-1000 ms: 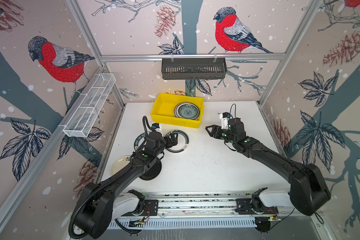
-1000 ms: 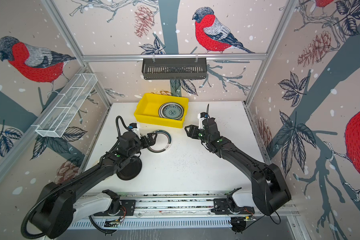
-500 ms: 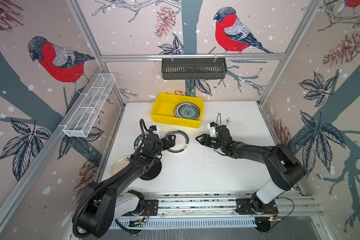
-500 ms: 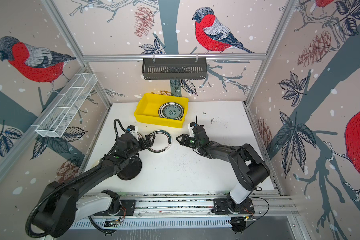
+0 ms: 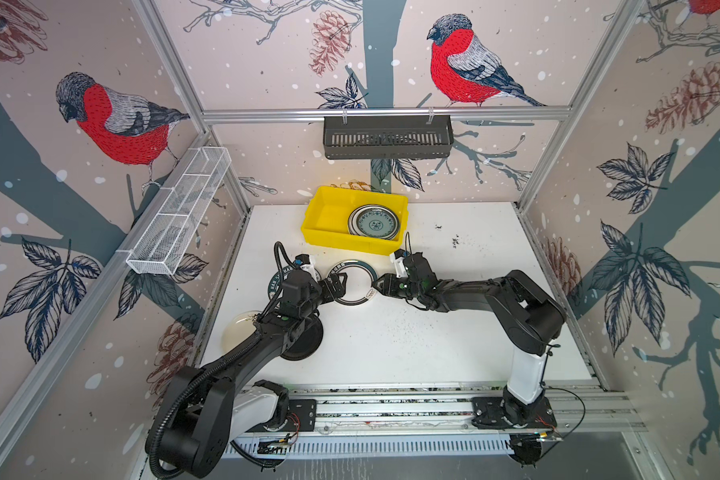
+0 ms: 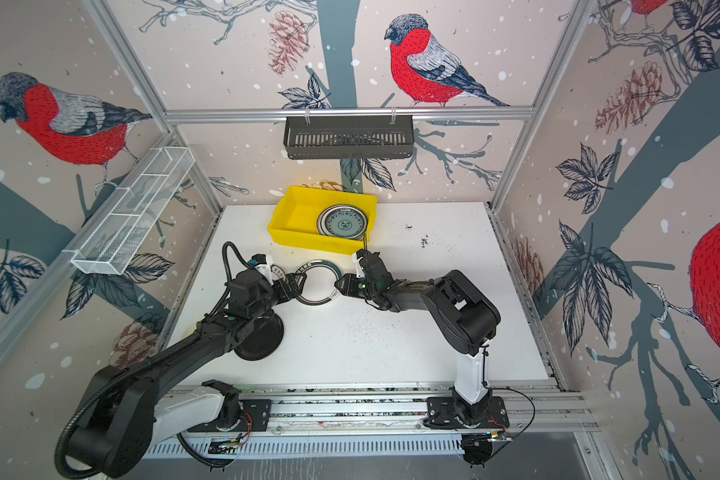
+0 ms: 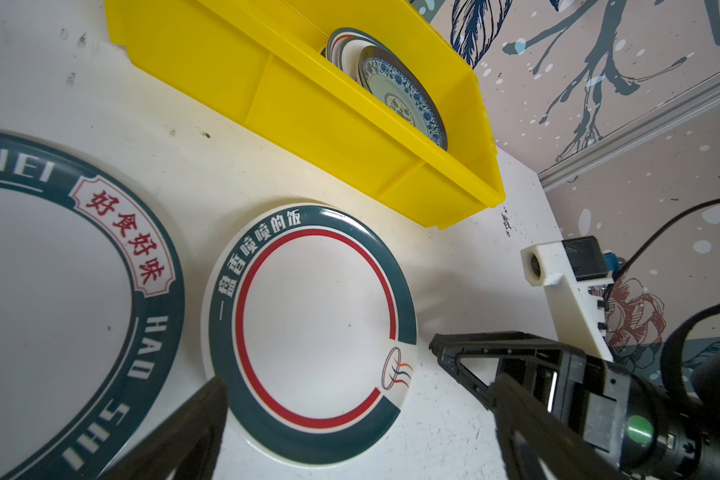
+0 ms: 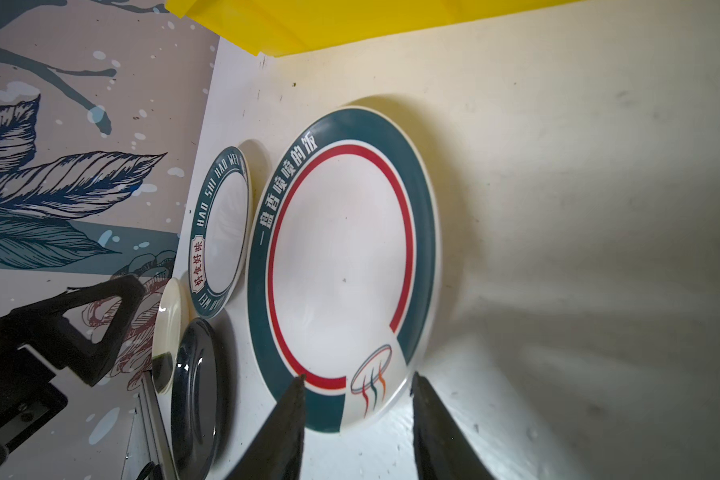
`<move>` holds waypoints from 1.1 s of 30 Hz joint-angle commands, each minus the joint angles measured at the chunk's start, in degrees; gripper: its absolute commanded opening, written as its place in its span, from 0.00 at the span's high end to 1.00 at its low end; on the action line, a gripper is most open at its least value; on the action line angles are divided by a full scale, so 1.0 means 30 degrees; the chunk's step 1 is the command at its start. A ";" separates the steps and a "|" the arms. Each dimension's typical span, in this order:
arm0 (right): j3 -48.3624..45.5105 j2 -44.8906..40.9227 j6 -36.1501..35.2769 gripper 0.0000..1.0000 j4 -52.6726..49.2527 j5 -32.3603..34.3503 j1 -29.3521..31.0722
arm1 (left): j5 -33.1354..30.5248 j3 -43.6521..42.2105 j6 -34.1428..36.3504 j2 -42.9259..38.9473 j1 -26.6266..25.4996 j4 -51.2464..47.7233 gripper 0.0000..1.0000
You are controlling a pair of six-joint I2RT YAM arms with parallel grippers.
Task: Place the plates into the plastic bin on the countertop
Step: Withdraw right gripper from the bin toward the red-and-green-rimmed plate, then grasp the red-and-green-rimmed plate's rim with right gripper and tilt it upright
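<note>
- While the ringed plate (image 5: 352, 284) lies flat on the countertop (image 5: 433, 345), just before the bin (image 5: 323, 216), it is flanked by both grippers;
- the left gripper (image 5: 336, 286) is held at the plate's left rim; its fingers are spread wide, and nothing is pinched;
- the right gripper (image 5: 378, 286) is set low at the opposite rim, by the small logo (image 8: 371, 374); its fingers (image 8: 283, 424) are parted, one over the rim and one just beyond it; no pinch is seen;
- a blue plate (image 5: 375, 223) is stacked on others in the bin's right half;
- a lettered plate (image 8: 221, 224), a black plate (image 5: 308, 345) and a cream plate (image 5: 235, 334) are seen on the countertop's left side.
</note>
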 commanded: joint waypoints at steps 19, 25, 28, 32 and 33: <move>0.0935 0.1550 0.1010 0.65 -0.0662 0.1299 0.0506 | -0.0338 -0.0501 -0.0061 -0.0460 0.0027 0.0565 0.02; 0.1081 0.1939 0.1625 0.70 -0.0466 0.1270 0.0499 | -0.0183 -0.0598 -0.0229 -0.0488 0.0045 0.0561 0.02; 0.1297 0.2163 0.1737 0.71 -0.0452 0.1206 0.0509 | -0.0078 -0.0596 -0.0268 -0.0569 0.0038 0.0510 0.02; 0.1433 0.2359 0.1807 0.73 -0.0500 0.1264 0.0506 | -0.0181 -0.0625 -0.0284 -0.0635 0.0028 0.0363 0.02; 0.1433 0.2358 0.1815 0.76 -0.0522 0.1298 0.0506 | -0.0179 -0.0654 -0.0279 -0.0635 0.0022 0.0337 0.02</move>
